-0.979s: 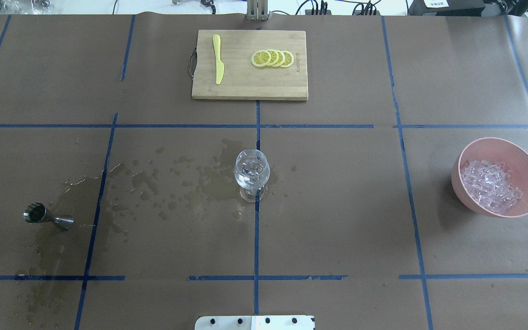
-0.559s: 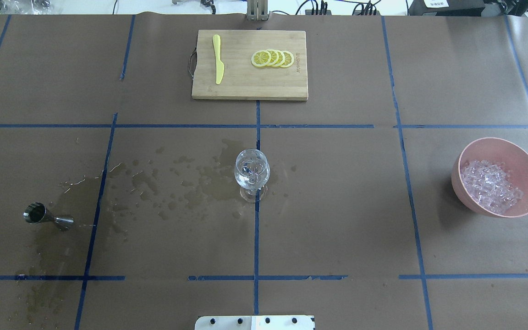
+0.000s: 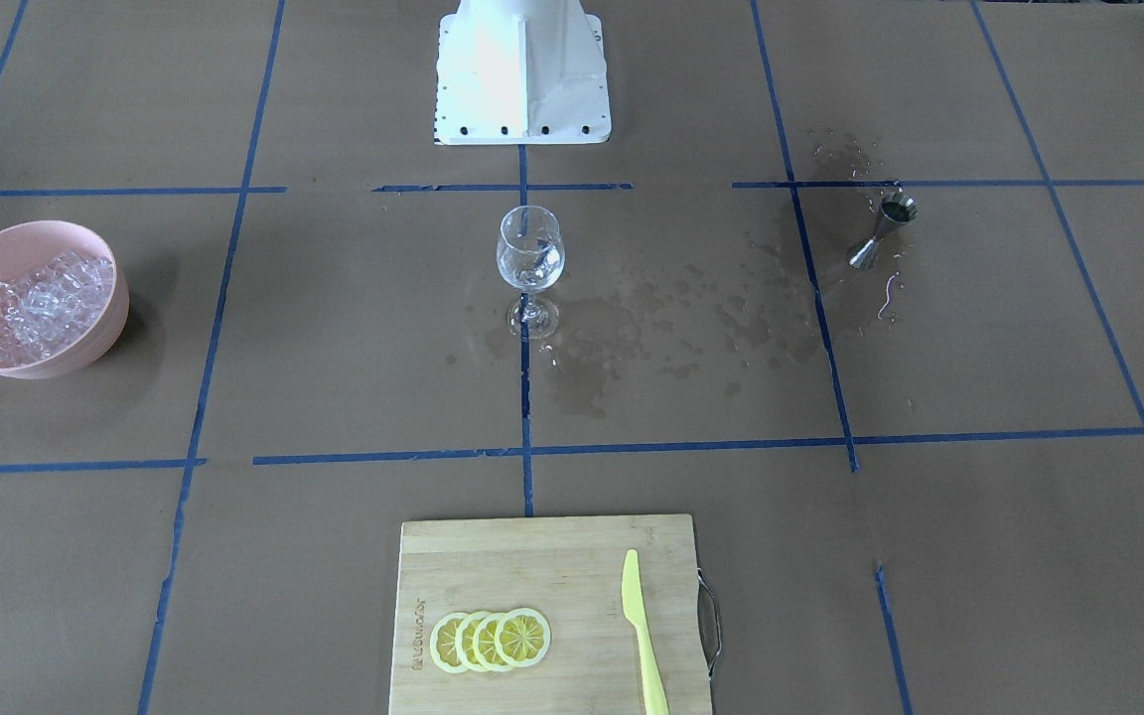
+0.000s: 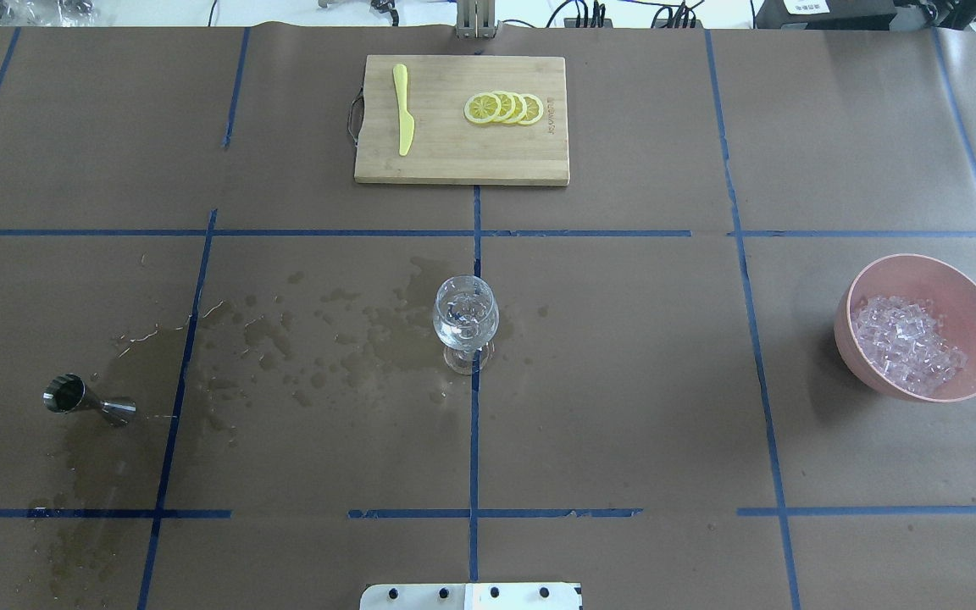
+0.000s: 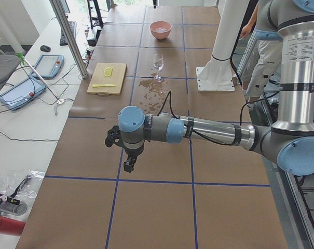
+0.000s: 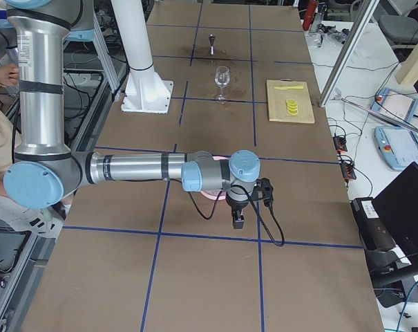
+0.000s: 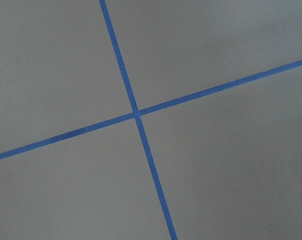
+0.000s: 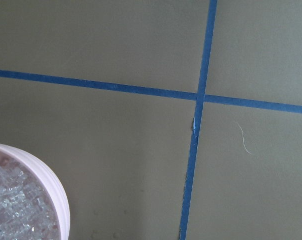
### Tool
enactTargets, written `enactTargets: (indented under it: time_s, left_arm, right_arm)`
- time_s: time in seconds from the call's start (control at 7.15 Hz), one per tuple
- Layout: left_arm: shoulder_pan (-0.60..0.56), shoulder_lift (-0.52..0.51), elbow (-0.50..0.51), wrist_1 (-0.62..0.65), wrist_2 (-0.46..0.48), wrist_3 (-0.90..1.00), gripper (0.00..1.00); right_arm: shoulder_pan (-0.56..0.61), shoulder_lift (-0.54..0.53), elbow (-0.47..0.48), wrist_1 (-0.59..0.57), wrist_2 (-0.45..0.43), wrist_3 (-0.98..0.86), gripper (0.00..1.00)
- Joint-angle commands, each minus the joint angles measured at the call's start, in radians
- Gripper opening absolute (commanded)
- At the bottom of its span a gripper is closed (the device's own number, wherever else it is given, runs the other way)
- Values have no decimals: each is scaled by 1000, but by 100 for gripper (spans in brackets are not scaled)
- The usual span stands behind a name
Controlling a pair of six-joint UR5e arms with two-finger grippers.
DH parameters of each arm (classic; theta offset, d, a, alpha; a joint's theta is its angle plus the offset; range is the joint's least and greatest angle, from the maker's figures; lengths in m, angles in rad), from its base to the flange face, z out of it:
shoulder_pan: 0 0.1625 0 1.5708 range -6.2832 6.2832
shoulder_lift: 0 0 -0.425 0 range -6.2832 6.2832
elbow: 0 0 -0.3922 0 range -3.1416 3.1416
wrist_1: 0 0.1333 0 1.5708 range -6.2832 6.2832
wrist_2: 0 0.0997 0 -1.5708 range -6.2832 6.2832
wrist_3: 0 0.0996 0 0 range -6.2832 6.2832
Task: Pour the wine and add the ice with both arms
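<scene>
Table: brown paper [image 4: 623, 381], blue tape grid, dark wet blotches [image 4: 369, 335] left of centre.
Change: overhead, nothing has shifted in the last second.
Wine [image 4: 464, 329]: small clear pool in the rounded wine glass [image 4: 465, 296], mid-frame.
Ice [image 4: 907, 343]: glassy cubes heaped in the smooth pink bowl [image 4: 928, 264], right edge.
Left gripper [image 5: 127, 165], right gripper [image 6: 238, 221]: side views only, so I cannot tell whether they are spread or pressed together.

Robotics lab, not a home or a bar. Surface [image 4: 623, 356] papered brown and gridded with blue tape [image 4: 473, 440]. White pedestal [image 3: 522, 79] bolted on at 12 o'clock in the front view. Industrial left arm [image 5: 208, 130] and right arm [image 6: 133, 168]. Teach pendant [image 5: 46, 66] on the side bench at 10 o'clock, aluminium frame post [image 5: 69, 39] beside it. Cables [image 4: 581, 13] at 12 o'clock overhead. Monitor [image 6: 402, 221] at 4 o'clock. Person [image 5: 260, 62] standing by the rig.
</scene>
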Motion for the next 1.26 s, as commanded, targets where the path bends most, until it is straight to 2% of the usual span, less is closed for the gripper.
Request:
enactTargets:
  time_s: [0.0, 0.14, 0.28, 0.42, 0.56, 0.7, 0.84, 0.98, 1.12]
  left_arm:
    - [5, 17, 3, -174, -59, -33, 100]
    - [11, 16, -3, -254, -58, -232, 100]
    - [76, 22, -2, -440, -49, -413, 100]
    - [147, 75, 3, -673, -8, -456, 100]
    - [208, 133, -2, -825, 139, -509, 100]
    - [276, 179, -13, -938, 212, -595, 99]
    - [346, 221, -32, -1021, 284, -617, 100]
    - [453, 288, -75, -1075, 448, -654, 100]
    - [525, 337, -76, -1182, 538, -730, 100]
  right_arm:
    - [0, -10, 1, 0, 3, 0, 100]
    - [0, -10, 0, 0, 3, 0, 100]
    - [0, -10, 0, 0, 3, 0, 100]
    - [0, -10, 1, 0, 3, 0, 100]
    - [0, -10, 1, 0, 3, 0, 100]
    - [0, -10, 1, 0, 4, 0, 100]
    - [0, -12, 1, 0, 4, 0, 100]
    - [0, -12, 3, 0, 9, -2, 100]
    - [0, -12, 5, 2, 12, -2, 100]
